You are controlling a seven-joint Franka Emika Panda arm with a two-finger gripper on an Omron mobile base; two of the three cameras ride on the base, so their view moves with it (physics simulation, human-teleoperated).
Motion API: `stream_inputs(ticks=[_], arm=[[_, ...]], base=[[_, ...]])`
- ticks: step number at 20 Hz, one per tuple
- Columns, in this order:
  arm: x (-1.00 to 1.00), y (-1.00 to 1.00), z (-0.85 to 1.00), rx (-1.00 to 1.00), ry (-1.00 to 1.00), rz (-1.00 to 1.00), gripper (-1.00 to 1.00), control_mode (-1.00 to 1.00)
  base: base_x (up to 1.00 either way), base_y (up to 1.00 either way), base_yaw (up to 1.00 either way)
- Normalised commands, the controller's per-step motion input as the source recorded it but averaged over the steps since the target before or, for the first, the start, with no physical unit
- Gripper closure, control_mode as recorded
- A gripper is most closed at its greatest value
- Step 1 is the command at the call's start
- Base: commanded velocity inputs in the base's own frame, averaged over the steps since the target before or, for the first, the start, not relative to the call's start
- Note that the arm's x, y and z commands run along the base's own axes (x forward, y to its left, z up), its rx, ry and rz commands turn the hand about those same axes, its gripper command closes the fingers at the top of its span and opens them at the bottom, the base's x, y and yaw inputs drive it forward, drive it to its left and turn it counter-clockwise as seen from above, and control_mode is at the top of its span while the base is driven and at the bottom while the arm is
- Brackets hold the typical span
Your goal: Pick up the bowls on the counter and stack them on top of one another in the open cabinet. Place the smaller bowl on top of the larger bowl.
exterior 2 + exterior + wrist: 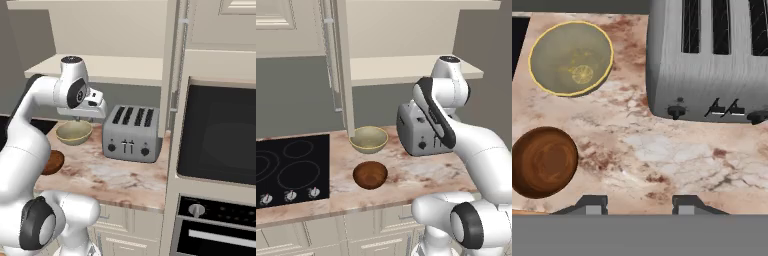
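Observation:
The larger bowl, pale olive-beige, rests on the counter by the foot of the open cabinet's side panel. The smaller bowl, glossy dark brown, sits just in front of it; the arm partly hides this bowl in the right base view. My gripper hangs above the counter, pointing down at bare stone to the right of both bowls, open, with nothing between its fingers. The open cabinet's shelf is bare.
A silver four-slot toaster stands on the counter right of the bowls. A black cooktop lies to the left. A dark built-in oven fills the tall unit at the right.

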Motion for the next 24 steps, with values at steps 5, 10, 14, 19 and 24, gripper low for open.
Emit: stream_inputs(ticks=[5,10,14,19,24], arm=[[-0.23,0.08,-0.22,-0.04,0.03,0.0,-1.0,-1.0],[-0.52,0.75,-0.67,-0.22,0.07,0.0,-1.0,-1.0],[-0.15,0.98,-0.6,0.06,0.12,0.0,-1.0,-1.0],[-0.02,0.61,-0.65,0.21,0.15,0.0,-1.0,-1.0],[0.2,0.38,-0.85,0.09,0.15,-0.01,-1.0,-1.0]], base=[[0.0,0.0,0.0],[0.0,0.0,0.0],[0.0,0.0,0.0],[0.0,0.0,0.0],[0.0,0.0,0.0]])
